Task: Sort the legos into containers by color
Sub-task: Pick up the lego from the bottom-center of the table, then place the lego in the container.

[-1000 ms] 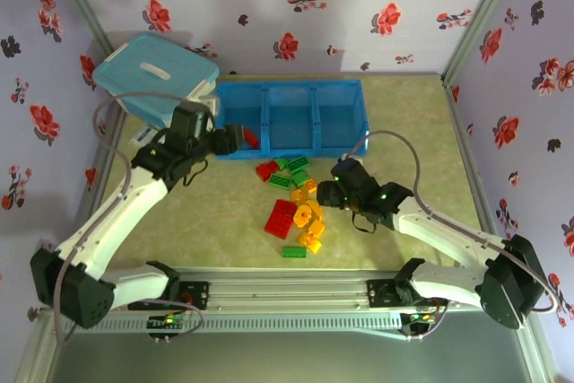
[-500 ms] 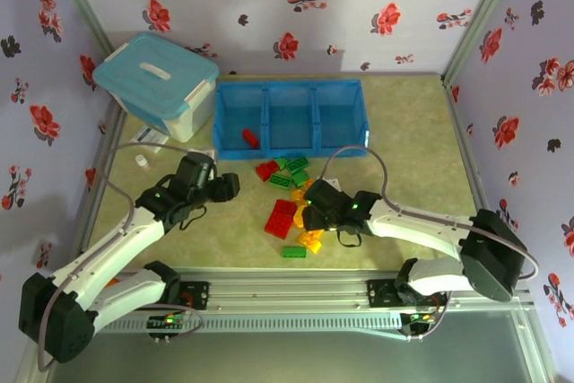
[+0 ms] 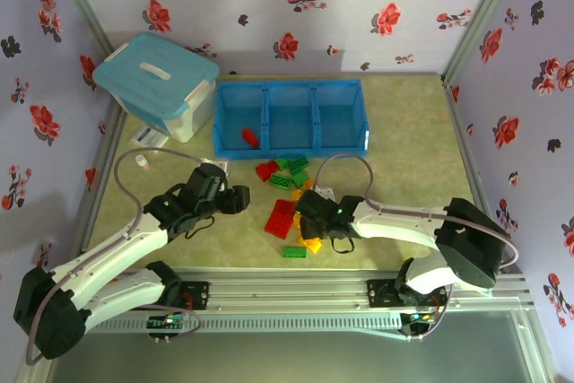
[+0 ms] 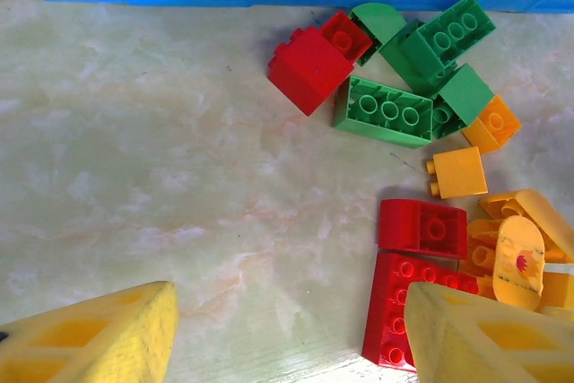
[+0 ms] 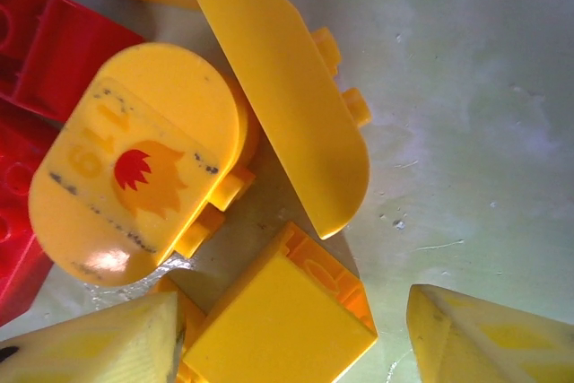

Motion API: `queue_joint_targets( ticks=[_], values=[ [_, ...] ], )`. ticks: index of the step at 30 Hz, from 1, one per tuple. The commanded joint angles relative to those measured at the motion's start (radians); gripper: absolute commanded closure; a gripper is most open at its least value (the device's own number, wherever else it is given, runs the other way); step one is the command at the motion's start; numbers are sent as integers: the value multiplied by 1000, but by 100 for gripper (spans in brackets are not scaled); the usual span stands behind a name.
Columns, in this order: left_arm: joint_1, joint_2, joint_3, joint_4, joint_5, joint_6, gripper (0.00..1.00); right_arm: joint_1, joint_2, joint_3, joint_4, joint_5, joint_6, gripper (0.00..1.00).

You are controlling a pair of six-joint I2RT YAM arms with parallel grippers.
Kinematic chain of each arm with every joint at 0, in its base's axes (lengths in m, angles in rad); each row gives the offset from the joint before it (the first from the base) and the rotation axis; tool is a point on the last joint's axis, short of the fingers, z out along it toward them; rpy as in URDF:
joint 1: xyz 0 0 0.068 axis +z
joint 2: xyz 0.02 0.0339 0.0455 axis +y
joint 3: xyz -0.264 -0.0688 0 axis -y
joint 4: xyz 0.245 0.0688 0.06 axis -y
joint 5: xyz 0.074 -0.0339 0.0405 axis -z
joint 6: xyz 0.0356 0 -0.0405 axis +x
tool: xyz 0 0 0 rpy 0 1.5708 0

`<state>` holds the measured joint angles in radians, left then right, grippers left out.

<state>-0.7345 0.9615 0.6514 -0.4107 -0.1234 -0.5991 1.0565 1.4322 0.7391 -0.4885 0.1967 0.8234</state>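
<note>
Your table [image 3: 404, 132] is a mottled beige-green sheet, shut in by flowered panels [image 3: 359, 6], with a metal rail [image 3: 296, 282] along the near edge. The left gripper [image 3: 237, 198] hangs empty with its fingers spread wide, just left of the pile of bricks [image 3: 285, 217]. The right gripper [image 3: 307, 211] sits low over the pile's near right side. Its fingers are also spread and straddle a square yellow brick [image 5: 278, 320], but they are not clamped on it.

I judge this to be the pick step for yellow. Settle squarely, close on that one brick, and lift it clear of the rounded yellow piece [image 5: 134, 168] just beside it.

Beyond the pile lies the blue tray [image 3: 269, 152], with one red brick [image 3: 249, 137] in its left compartment. You must clear the tray's front wall. There is open room on the right of the table, while the white tub [image 3: 157, 87] crowds the far left.
</note>
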Motion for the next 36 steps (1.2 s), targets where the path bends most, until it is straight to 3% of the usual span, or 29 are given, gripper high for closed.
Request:
queue_joint_targets(
  ticks=[1,12,21,26,29,36],
  values=[
    [-12,-18,-14,13,-34,6,32,9,26,10,25,24,36,34],
    [-34,-26,-14,-4,-57,9,32,10,54,24,20,75,68,54],
    [-59,-27,-5,1,-68,24,33,-20,-64,129,-149,230,6,56],
    [-95,-26,5,-1,-74,41,33,-141,-143,209,-204,242,-107,55],
    [-133,-28,5,-7,-90,45,33,-269,-163,258,-204,212,-184,54],
    [-222,-25,-3,-17,-120,15,34,-538,-4,470,-193,35,-332,55]
  ],
)
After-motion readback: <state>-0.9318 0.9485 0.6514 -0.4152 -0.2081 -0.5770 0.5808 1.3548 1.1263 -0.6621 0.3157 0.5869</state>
